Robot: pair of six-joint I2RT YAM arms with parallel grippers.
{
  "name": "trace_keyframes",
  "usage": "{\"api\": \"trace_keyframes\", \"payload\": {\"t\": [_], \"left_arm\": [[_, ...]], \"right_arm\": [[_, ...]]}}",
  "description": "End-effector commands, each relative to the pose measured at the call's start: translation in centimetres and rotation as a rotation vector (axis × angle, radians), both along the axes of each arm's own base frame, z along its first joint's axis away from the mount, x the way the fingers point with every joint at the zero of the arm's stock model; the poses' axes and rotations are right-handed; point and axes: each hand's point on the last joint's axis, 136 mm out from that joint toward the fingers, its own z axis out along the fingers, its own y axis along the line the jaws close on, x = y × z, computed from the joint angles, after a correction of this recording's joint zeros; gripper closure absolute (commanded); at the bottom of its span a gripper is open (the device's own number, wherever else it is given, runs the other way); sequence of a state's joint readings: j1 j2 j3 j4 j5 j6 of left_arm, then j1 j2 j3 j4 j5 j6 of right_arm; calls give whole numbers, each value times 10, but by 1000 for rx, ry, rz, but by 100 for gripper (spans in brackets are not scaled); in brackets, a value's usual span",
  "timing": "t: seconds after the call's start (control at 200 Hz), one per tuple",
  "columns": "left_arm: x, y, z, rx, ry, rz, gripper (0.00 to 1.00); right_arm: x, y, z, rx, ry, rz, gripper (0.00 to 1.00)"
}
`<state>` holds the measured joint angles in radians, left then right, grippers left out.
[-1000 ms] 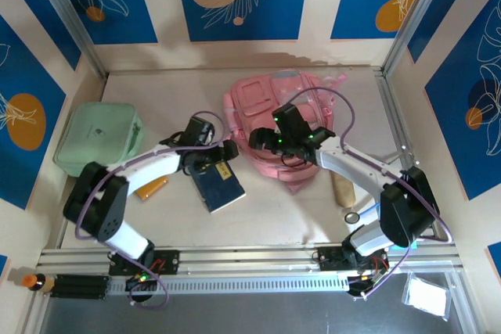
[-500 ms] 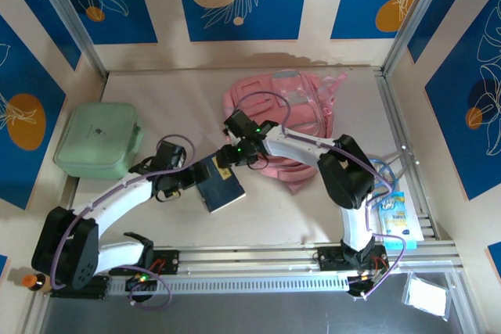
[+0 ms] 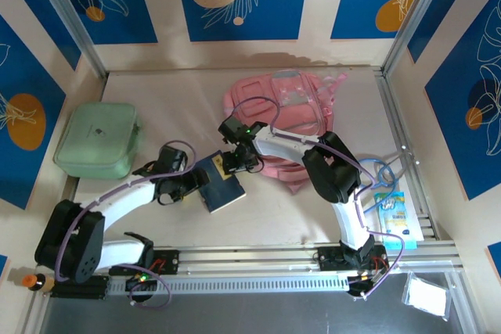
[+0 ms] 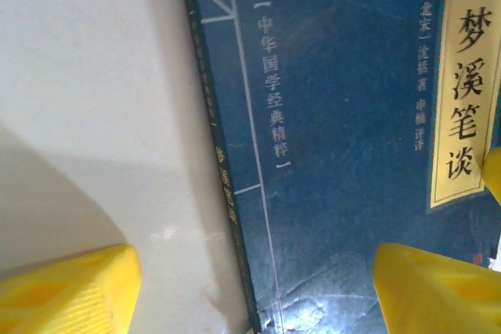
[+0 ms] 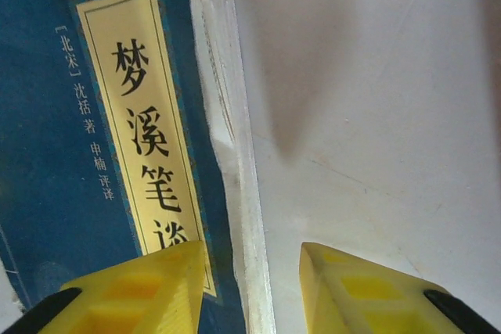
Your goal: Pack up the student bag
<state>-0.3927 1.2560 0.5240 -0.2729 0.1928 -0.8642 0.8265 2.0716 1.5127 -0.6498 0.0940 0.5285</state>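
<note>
I note both arms have swung onto the blue book [image 3: 223, 187] near the table [image 3: 156, 91]'s near edge. The left claw [image 4: 258, 287] straddles its spine, the right claw [image 5: 250, 287] its page edge, both released yet narrowing. The student bag [image 3: 286, 111] waits by the far edge; I judge pickup imminent.

My left arm [image 3: 117, 193] folds out at the elbow and runs rightward toward the middle, its left gripper [image 3: 197, 181] pointing down with the yellow fingers [image 4: 70, 291] spread wide. My right arm [image 3: 286, 145] bends at the elbow and runs leftward, and its right gripper [image 3: 234, 163] also points down, fingers [image 5: 368, 295] parted by a narrower gap. The two grippers sit close together, not touching.
</note>
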Motion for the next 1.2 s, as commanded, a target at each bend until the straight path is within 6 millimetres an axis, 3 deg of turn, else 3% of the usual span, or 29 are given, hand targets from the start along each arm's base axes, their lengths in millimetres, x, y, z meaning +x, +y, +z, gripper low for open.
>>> {"api": "trace_keyframes", "payload": {"t": [0.0,0.135,0.34,0.69,0.775,1.095,1.195], "left_arm": [[6,-16,2,-104,-7,2,32],[8,-19,-2,-127,4,9,41],[8,-24,-5,-162,18,19,46],[14,-29,6,-206,-9,37,59],[19,-37,10,-268,-22,51,60],[17,-34,1,-246,7,61,58],[21,-41,10,-283,-17,30,58]], "right_arm": [[0,-1,-2,-16,25,-4,68],[-3,-3,-8,-28,42,-6,74],[-6,-7,-15,-37,59,-14,74],[-8,-7,-20,-31,78,-22,75],[-8,-7,-21,-30,82,-23,77],[-8,-8,-23,-23,95,-29,77],[-10,-7,-25,-22,108,-30,82]]}}
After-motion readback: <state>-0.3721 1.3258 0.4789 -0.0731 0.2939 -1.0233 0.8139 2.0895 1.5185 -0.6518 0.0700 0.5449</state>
